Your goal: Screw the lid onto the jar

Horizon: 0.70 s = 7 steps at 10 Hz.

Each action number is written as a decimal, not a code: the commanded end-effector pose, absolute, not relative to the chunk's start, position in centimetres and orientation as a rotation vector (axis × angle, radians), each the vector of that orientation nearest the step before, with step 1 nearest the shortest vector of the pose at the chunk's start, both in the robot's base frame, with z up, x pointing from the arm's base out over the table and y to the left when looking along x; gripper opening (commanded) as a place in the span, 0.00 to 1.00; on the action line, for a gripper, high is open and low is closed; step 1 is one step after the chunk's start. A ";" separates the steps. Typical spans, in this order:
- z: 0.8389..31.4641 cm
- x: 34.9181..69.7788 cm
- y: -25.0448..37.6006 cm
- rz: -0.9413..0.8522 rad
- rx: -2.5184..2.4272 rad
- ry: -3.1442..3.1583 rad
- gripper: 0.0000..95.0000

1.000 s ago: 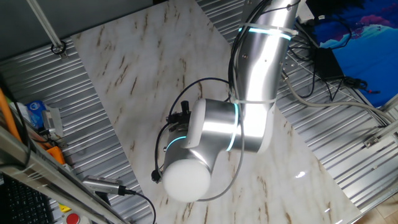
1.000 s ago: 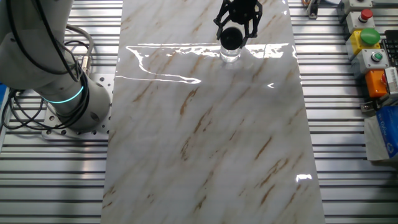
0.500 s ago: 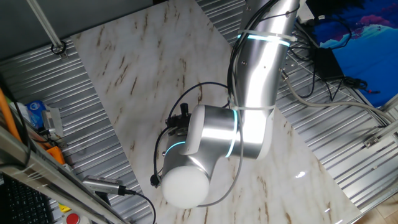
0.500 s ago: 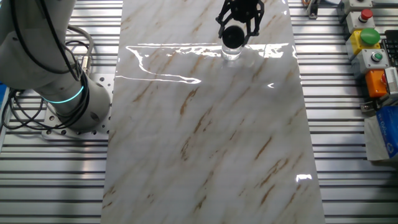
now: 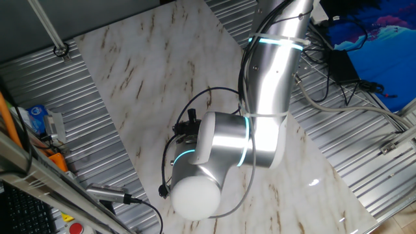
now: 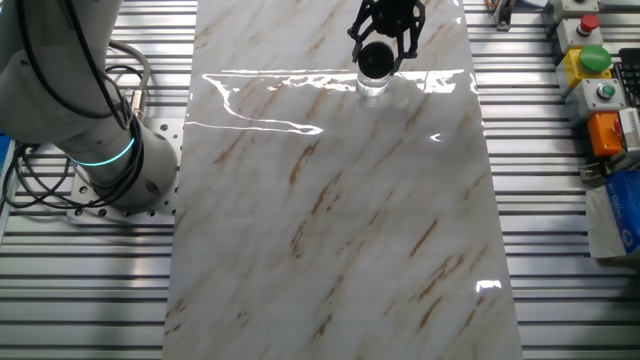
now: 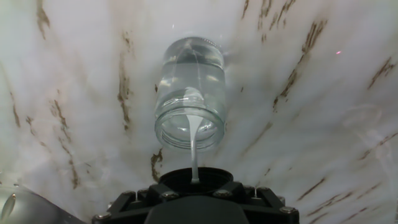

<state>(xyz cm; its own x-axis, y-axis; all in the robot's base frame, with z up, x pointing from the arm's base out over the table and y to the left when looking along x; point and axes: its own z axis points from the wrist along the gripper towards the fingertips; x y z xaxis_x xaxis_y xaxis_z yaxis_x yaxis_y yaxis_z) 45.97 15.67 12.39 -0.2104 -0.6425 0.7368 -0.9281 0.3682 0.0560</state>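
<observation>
hand (image 6: 385, 40) gripping black lid (image 6: 374, 60) apparently just above clear jar (image 7: 188, 93), marble table (image 6: 330, 200), arm (image 5: 227, 143) blocks one view

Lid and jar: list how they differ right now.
The lid is opaque black; the jar is clear glass. The lid is held in the hand above the table; the jar stands upright on the marble, mouth open. The lid is flat, the jar taller. Both are round.
</observation>
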 end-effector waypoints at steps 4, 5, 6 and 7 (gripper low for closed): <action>12.4 46.0 15.6 0.573 1.355 -1.908 0.00; 12.4 46.0 15.6 0.579 1.355 -1.901 0.00; 12.4 46.0 15.6 0.589 1.352 -1.893 0.00; 12.4 46.0 15.6 0.594 1.350 -1.891 0.00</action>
<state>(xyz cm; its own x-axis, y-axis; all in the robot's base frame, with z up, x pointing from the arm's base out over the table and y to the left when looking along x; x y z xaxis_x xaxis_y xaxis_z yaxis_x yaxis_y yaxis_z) 46.02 15.66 12.40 -0.1867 -0.6021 0.7763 -0.9384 0.3432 0.0406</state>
